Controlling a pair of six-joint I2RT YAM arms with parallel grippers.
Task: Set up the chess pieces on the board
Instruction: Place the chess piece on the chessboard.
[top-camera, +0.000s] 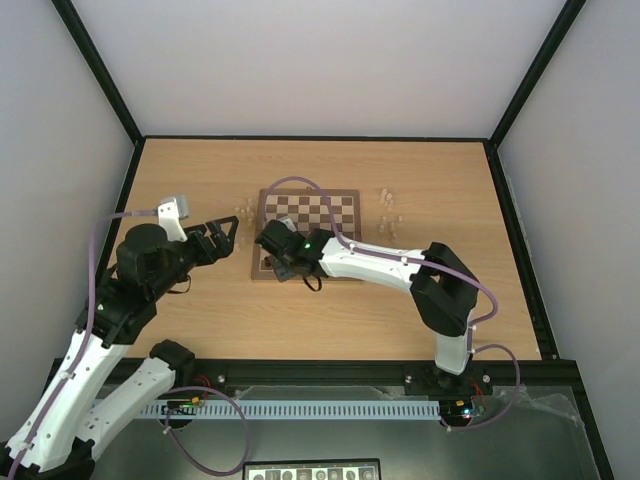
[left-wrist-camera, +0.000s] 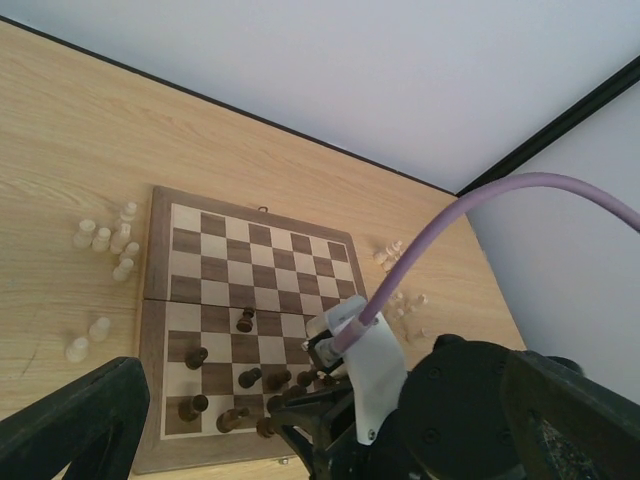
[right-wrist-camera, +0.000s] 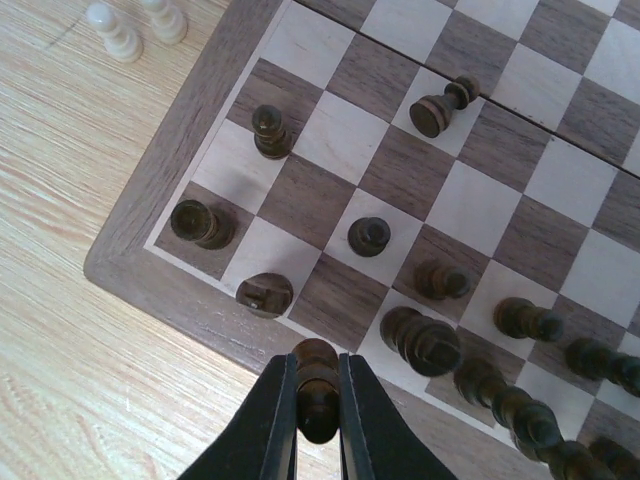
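The board (top-camera: 318, 213) lies mid-table, with several dark chess pieces (right-wrist-camera: 369, 235) standing on its near-left squares; one dark piece (right-wrist-camera: 440, 107) lies tipped over. My right gripper (right-wrist-camera: 318, 418) is shut on a dark piece (right-wrist-camera: 317, 385), held upright just above the board's near border at that corner. In the top view the right gripper (top-camera: 274, 252) is over the board's near-left corner. My left gripper (top-camera: 226, 240) is open and empty, left of the board. Pale pieces (left-wrist-camera: 108, 240) stand on the table left of the board, and more pale pieces (top-camera: 388, 211) stand to its right.
In the left wrist view the right arm's wrist and purple cable (left-wrist-camera: 420, 250) cover the board's near-right part. Two pale pieces (right-wrist-camera: 118, 32) stand just off the board's left edge. Black frame rails (top-camera: 320, 139) border the tabletop.
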